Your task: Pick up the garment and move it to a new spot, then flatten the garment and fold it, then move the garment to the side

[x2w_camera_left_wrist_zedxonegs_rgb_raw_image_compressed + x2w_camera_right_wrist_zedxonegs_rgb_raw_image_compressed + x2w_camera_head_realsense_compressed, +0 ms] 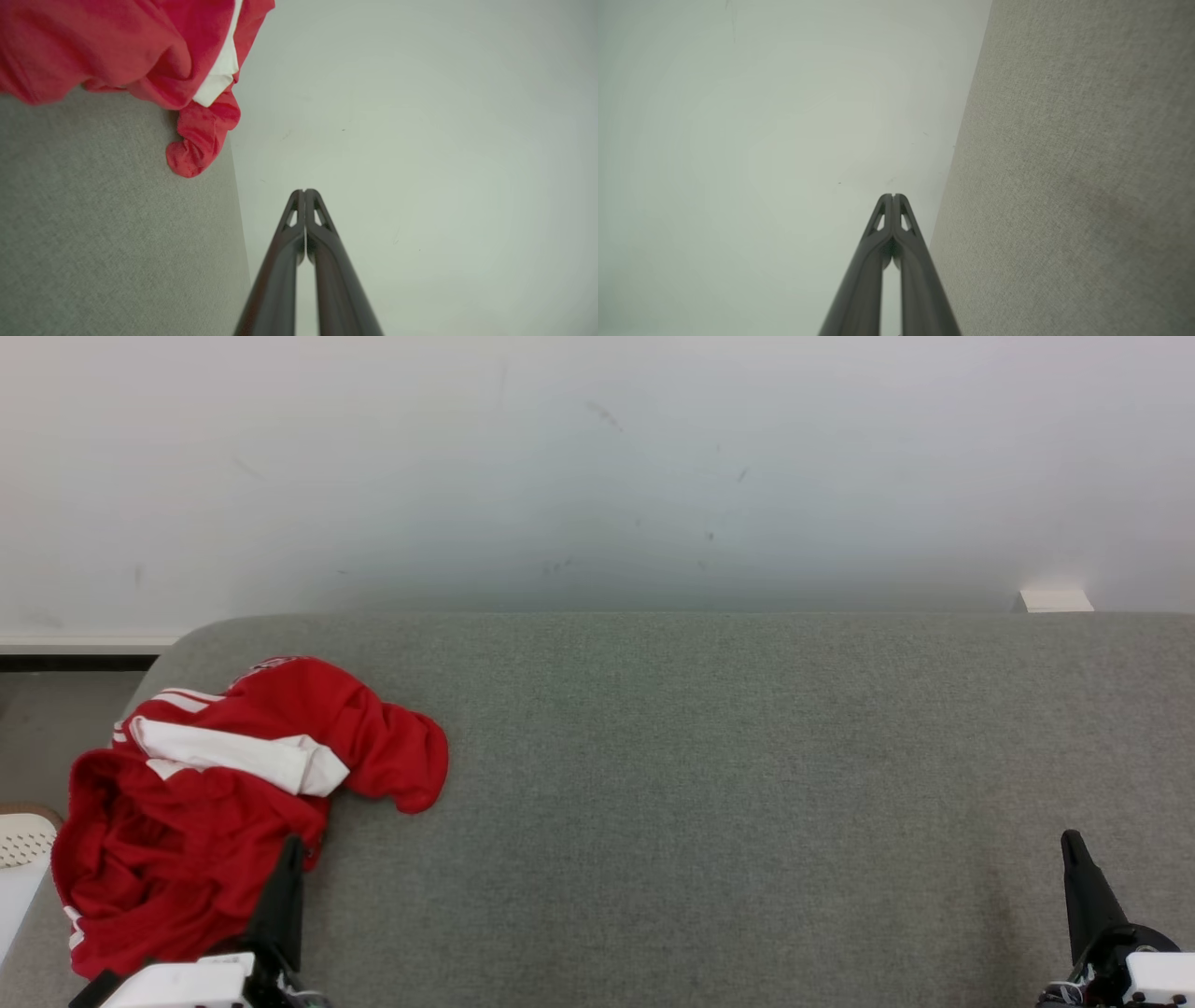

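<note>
Red garment [187, 840] lies crumpled on grey surface [700, 756].

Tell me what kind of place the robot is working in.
Probably a plain indoor room, perhaps a test space. A broad grey fabric-covered surface, like a padded table or bed, stands against a plain, scuffed white wall, and a crumpled red and white garment lies at its left end.

Grey fabric surface [709, 756], white wall [560, 457] behind, perhaps a perforated basket [23, 845] beside.
</note>
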Tool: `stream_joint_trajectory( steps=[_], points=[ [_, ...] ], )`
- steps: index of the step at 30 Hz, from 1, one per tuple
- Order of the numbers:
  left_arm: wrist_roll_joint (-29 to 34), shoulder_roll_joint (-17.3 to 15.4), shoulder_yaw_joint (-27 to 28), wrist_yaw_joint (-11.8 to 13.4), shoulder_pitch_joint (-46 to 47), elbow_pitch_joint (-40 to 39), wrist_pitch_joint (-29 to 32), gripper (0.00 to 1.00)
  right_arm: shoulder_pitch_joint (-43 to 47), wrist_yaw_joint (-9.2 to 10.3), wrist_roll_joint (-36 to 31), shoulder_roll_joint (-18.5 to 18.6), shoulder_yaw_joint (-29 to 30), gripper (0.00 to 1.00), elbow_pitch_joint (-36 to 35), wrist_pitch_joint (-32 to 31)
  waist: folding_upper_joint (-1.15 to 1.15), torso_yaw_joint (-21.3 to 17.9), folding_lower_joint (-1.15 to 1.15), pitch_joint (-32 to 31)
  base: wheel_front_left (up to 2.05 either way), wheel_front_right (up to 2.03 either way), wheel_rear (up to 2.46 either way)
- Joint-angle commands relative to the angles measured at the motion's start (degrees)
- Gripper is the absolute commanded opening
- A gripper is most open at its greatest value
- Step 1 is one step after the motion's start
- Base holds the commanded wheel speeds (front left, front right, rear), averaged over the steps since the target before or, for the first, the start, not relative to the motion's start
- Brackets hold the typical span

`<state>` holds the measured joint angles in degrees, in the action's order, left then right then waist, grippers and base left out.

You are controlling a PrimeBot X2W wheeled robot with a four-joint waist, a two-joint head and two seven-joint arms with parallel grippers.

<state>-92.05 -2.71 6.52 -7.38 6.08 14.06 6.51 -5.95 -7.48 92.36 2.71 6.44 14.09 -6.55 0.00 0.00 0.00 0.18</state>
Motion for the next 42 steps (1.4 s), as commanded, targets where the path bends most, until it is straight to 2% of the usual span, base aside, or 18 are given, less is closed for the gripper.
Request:
stream_joint_trajectory(
  steps=[1, 42],
  points=[
    [-0.70, -0.40, 0.09, -0.34, 0.49, -0.03, 0.18, 0.00, -0.78, -0.03, 0.08, 0.42, 0.14, 0.00, -0.19, -0.10, 0.00, 0.00, 0.00, 0.00, 0.00, 0.00, 0.00],
    [-0.70, -0.39, 0.09, -0.34, 0.49, -0.03, 0.18, 0.00, -0.78, -0.03, 0.07, 0.42, 0.14, 0.00, -0.20, -0.10, 0.00, 0.00, 0.00, 0.00, 0.00, 0.00, 0.00]
  ],
)
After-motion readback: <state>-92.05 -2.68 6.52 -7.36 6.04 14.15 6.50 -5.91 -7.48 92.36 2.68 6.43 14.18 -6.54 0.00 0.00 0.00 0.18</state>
